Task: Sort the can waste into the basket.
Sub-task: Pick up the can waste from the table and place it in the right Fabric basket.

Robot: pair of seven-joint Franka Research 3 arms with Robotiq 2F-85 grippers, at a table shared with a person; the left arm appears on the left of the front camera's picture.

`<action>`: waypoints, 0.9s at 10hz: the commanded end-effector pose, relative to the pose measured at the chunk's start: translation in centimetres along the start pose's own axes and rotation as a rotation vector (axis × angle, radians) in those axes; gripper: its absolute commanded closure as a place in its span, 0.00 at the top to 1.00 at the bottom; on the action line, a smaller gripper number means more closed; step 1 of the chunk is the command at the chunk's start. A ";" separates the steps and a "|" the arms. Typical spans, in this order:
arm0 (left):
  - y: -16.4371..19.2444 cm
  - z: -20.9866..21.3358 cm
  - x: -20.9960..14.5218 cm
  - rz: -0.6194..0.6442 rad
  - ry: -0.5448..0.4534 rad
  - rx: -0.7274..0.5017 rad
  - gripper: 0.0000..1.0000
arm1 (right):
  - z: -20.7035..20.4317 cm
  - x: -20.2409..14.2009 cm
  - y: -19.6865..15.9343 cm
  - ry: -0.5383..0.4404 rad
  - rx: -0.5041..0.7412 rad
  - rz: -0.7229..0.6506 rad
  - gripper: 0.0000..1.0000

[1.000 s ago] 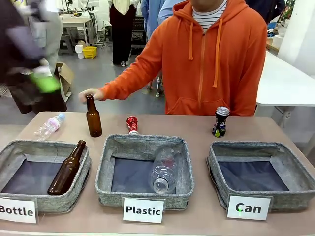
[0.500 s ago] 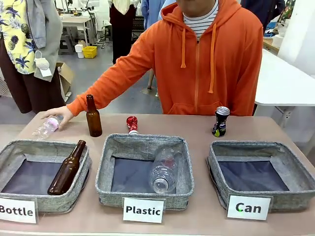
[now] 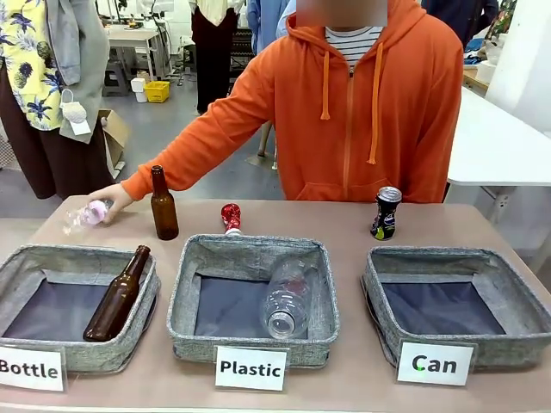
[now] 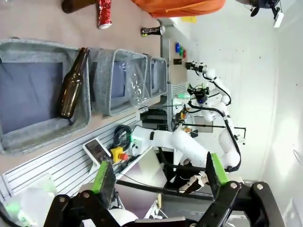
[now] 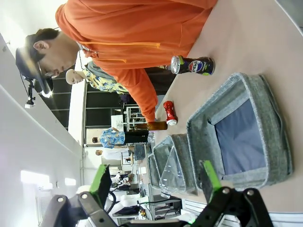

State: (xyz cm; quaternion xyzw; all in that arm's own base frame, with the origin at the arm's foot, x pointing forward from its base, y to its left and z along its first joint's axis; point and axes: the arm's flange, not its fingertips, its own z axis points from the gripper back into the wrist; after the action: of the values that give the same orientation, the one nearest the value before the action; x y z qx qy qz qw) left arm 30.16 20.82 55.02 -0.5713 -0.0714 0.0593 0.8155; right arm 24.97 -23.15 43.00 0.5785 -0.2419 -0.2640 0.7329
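We see a pinkish-tan tabletop (image 3: 344, 225). The grey woven-fabric rectangular basket at the near right (image 3: 508, 351) has a dark blue-grey lining and a white label (image 3: 435, 364) printed in black. The middle basket (image 3: 189, 340) and the left basket (image 3: 95, 357) share those colours. Behind them, the crushed can (image 3: 231, 218) is red with silver ends. To its right, the upright can (image 3: 386, 214) is black with a silver top and blue, red and yellow marks. Both glass bottles, standing (image 3: 164, 206) and lying (image 3: 118, 294), are brown. The person's hoodie (image 3: 379, 112) is orange over a dark-and-white striped shirt. The left pincer (image 4: 158, 169) and the right pincer (image 5: 154, 176) are black with green pads.
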 end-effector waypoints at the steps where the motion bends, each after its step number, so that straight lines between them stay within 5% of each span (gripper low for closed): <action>1: -1.0 -0.4 0.1 0.009 0.006 -0.015 1.00 | -0.1 0.2 0.3 -0.013 0.029 0.009 1.00; 4: -1.5 -1.7 1.2 0.033 0.021 -0.026 1.00 | -0.1 0.2 0.3 -0.013 0.029 0.009 1.00; 9: -8.6 -10.1 6.3 0.202 -0.010 0.236 1.00 | -0.1 0.2 0.3 -0.013 0.029 0.009 1.00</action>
State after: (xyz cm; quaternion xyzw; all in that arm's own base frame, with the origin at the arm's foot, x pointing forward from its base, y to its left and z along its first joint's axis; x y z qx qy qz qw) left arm 36.76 11.47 59.38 -0.5025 -0.0286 0.1259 0.8549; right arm 24.97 -23.16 43.02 0.5785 -0.2421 -0.2639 0.7329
